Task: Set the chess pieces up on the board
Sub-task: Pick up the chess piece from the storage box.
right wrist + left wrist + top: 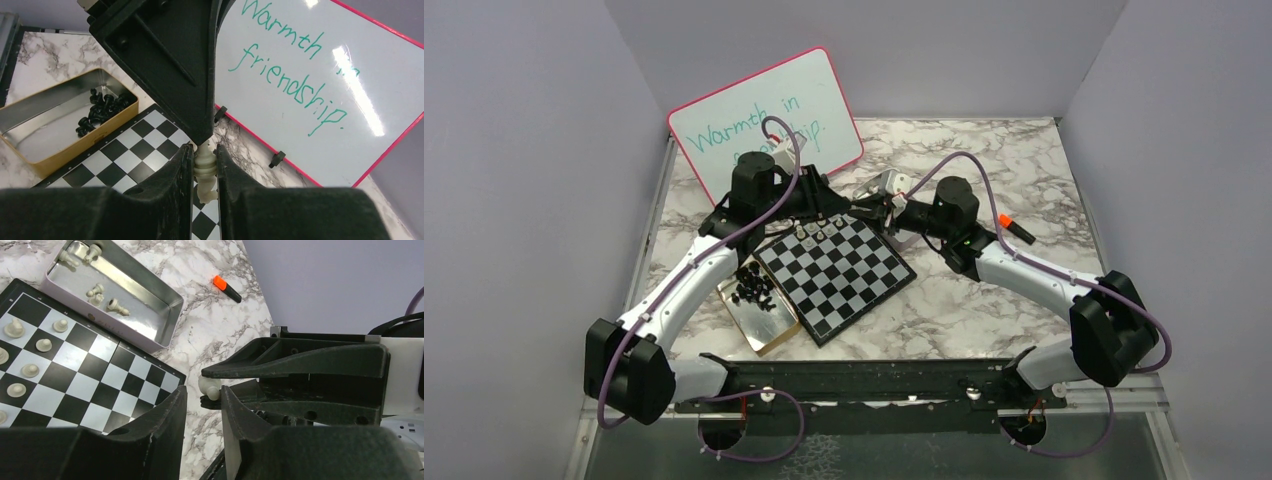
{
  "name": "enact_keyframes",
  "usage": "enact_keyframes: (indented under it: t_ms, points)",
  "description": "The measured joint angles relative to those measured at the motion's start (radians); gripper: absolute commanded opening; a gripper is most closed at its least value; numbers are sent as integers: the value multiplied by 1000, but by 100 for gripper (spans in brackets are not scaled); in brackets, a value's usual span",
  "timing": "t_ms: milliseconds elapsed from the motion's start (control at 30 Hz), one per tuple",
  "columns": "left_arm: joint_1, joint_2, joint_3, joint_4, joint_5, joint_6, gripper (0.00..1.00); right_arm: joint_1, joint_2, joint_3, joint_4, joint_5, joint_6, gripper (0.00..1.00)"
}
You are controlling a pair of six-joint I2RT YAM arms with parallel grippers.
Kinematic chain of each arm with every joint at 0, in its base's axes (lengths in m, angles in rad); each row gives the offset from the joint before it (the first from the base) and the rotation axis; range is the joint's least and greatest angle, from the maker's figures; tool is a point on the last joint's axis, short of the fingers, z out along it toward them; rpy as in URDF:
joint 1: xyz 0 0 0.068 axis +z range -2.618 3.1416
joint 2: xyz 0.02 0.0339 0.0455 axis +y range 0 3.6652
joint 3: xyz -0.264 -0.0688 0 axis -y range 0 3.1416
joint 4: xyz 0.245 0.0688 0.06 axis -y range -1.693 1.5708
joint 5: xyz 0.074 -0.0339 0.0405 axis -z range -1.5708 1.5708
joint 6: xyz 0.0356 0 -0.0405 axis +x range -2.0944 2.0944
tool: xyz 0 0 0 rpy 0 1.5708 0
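The board lies in the middle of the table, and several cream chess pieces stand along one of its edges. My right gripper is shut on a cream chess piece, held off the board's far corner. My left gripper meets it there. Its jaws stand apart around that piece's head, which touches one finger with a gap left at the other. In the top view the left gripper and right gripper are tip to tip.
A gold tin left of the board holds several black pieces. A lilac tin beyond the board holds several cream pieces. A pink-rimmed whiteboard leans at the back. An orange marker lies to the right.
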Motion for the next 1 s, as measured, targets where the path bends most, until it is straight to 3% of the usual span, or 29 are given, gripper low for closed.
enact_keyframes:
  t_ms: [300,600,667,1000]
  points:
    - [0,4,-14,24,18,-19,28,0,0,0,14,3,19,17]
    - [1,20,-24,64,47,-45,8,0,2,0,13,3,22,17]
    - [2,23,-24,66,51,-45,0,0,3,0,13,3,21,21]
    - [6,43,-24,58,73,-45,0,2,-6,-23,35,42,116,59]
